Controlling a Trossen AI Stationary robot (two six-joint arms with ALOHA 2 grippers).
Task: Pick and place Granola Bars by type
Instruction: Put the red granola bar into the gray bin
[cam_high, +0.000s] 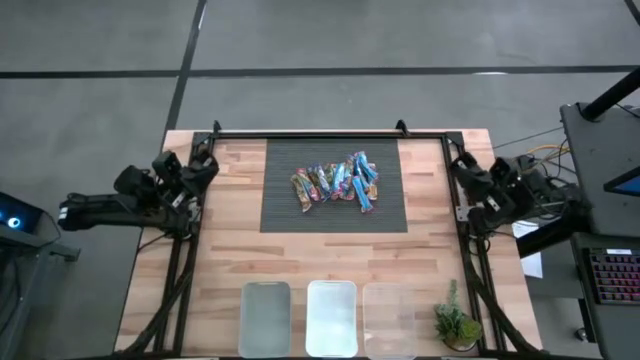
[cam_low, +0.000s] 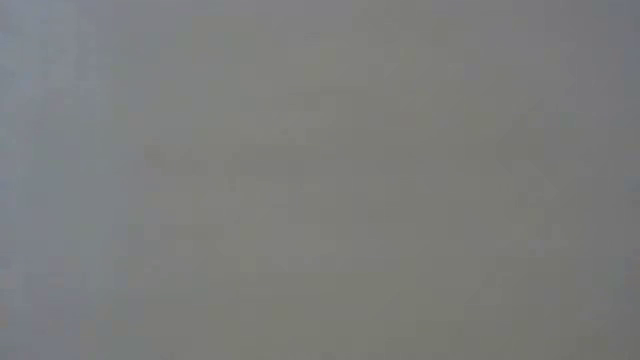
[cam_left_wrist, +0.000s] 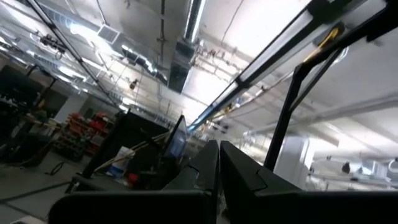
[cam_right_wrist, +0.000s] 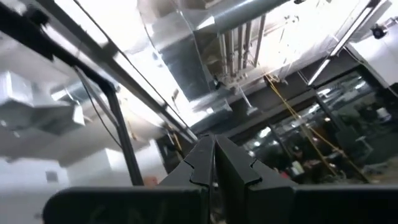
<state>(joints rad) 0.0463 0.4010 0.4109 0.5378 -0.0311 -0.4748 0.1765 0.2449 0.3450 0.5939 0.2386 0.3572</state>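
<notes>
Low view shows only grey blur, hiding the Granola Bars (cam_high: 336, 185).

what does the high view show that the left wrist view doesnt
Only the high view shows the table, the Granola Bars heaped on the dark mat, three clear bins and a small plant. Only the left wrist view shows the ceiling with ducts and lights. Both show the left gripper, folded back at the table's left edge, fingers shut.
</notes>
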